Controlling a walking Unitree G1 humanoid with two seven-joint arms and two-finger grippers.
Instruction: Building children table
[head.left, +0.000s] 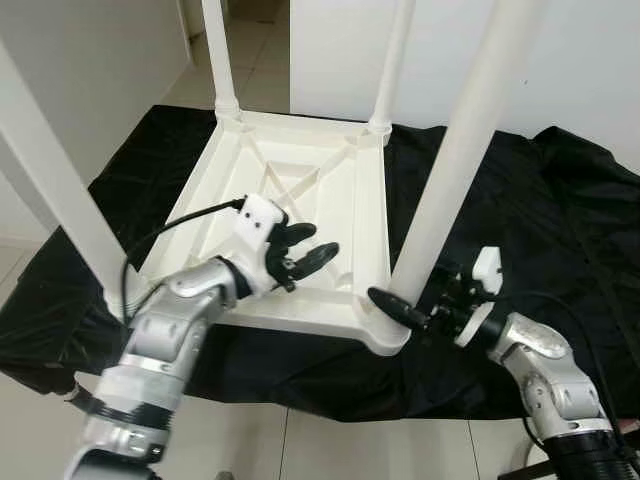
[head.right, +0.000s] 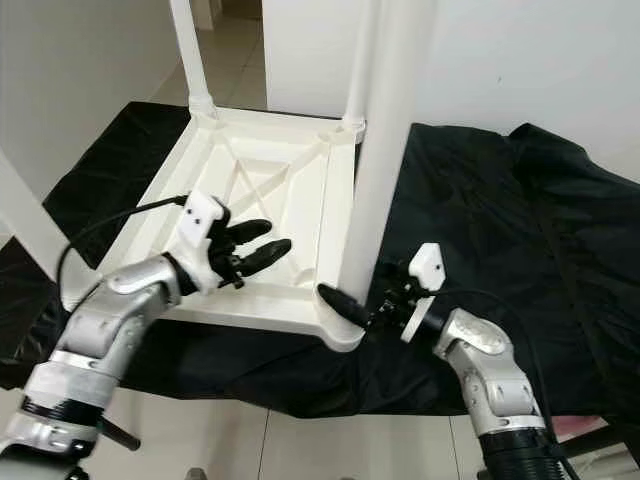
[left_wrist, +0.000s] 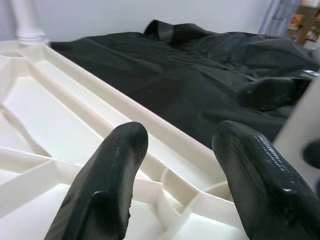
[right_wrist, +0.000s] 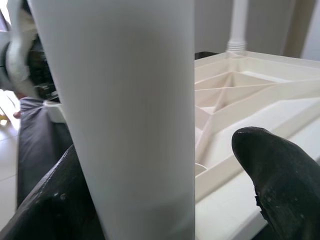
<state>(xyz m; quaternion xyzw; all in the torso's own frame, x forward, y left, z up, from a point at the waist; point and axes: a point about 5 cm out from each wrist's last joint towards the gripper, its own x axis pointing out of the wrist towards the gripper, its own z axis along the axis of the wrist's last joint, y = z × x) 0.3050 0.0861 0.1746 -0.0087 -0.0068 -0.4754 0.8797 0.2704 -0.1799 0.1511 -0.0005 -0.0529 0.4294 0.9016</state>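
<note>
Right claw (head.left: 400, 308): fingers spread either side of the foot of the near-right leg (head.left: 455, 160), one black finger lying on the corner socket of the upturned table top (head.left: 330, 190). Not clamped; the gap is wider than the leg. Judged purpose: steadying or seating the leg in its socket.

Left claw (head.left: 305, 255): released, fingers apart, empty, hovering over the ribbed underside near the front edge. Not bracing the top.

Table top lies underside up on a black cloth (head.left: 540, 210) spread on a work table. Four white legs stand at its corners, long axes near vertical, pointing up; the near-right one leans slightly away from the robot toward its upper end.
</note>
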